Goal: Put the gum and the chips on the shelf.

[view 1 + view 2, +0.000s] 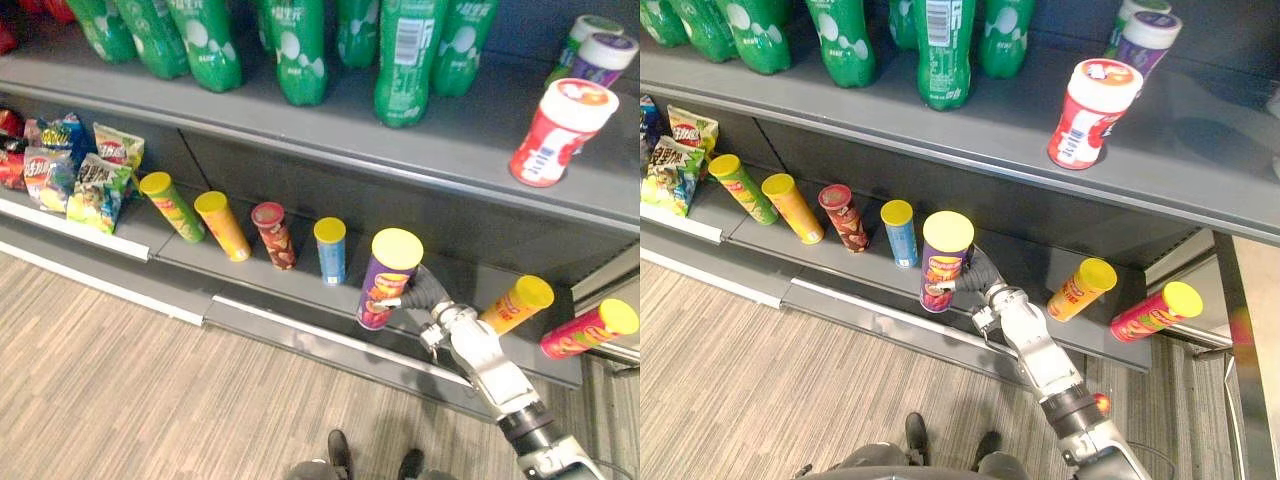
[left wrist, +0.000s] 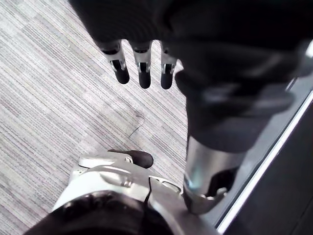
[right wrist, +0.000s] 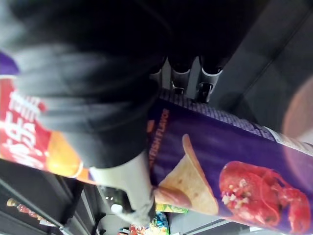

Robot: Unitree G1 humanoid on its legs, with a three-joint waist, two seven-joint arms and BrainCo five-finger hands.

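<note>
Left hand (image 2: 143,68): hangs low over the striped floor (image 1: 150,380), fingers straight and slightly apart, holding nothing.

Right hand (image 1: 422,292): reaches in from the lower right to the lower shelf (image 1: 300,288). It is clamped on the purple can (image 1: 385,275) of chips. In the wrist view the thumb lies across the printed front and the fingers wrap the far side.

Purple can: yellow lid up, near upright with a slight lean. Its base is at the front part of the lower shelf. I cannot tell whether it rests there or is held just clear.

Lower shelf, left of the purple can: a row of leaning cans, each apart from the next.
- blue can (image 1: 330,250), nearest the purple one
- red can (image 1: 273,235)
- yellow can (image 1: 222,226)
- green can (image 1: 172,205)

Past these, at the far left, is a cluster of chip bags (image 1: 85,170).

Lower shelf, right of the hand: orange can (image 1: 515,305), then pink can (image 1: 590,330), both tipped well over.

Upper shelf (image 1: 450,150): the gum jar (image 1: 560,130), red and white, stands toward the right end, tilted. Two more jars (image 1: 605,50) stand behind it. Green bottles (image 1: 300,50) line the back to the left.
</note>
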